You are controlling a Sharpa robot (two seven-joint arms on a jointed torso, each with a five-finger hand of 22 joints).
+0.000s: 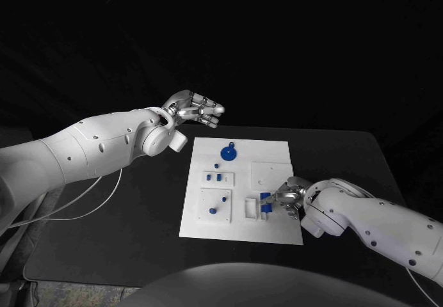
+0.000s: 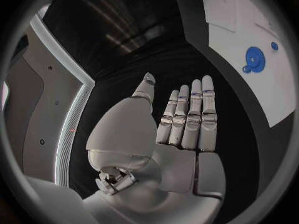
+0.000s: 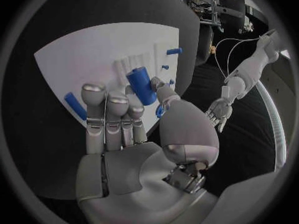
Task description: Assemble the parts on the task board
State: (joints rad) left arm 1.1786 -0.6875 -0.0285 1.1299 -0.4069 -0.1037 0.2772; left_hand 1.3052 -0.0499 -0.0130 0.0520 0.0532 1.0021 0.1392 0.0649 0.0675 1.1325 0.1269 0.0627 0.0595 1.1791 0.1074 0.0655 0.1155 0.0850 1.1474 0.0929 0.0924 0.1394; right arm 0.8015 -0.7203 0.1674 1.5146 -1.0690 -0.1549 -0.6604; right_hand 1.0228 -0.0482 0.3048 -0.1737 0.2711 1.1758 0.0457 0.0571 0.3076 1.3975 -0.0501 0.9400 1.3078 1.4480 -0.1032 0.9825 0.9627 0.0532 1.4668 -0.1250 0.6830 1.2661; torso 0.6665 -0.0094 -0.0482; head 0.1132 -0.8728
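Note:
The white task board (image 1: 198, 224) lies in the middle of the black table. My right hand (image 1: 288, 198) is over the board's right edge, where thumb and fingers pinch a blue cylinder lying on its side beside a slotted white block. In the right wrist view that cylinder lies between the thumb and the fingers of my right hand (image 3: 124, 119). My left hand (image 1: 196, 109) hangs above the table beyond the board's far left corner, holding nothing. Its fingers (image 2: 187, 119) are straight and side by side, the thumb apart.
A blue round disc (image 1: 228, 153) (image 2: 254, 59) lies at the board's far end. Small blue pieces (image 1: 214, 176) (image 1: 212, 210) sit on white inset plates on the board's left half. A blue bar (image 3: 74, 105) lies on the board by my right hand's fingers.

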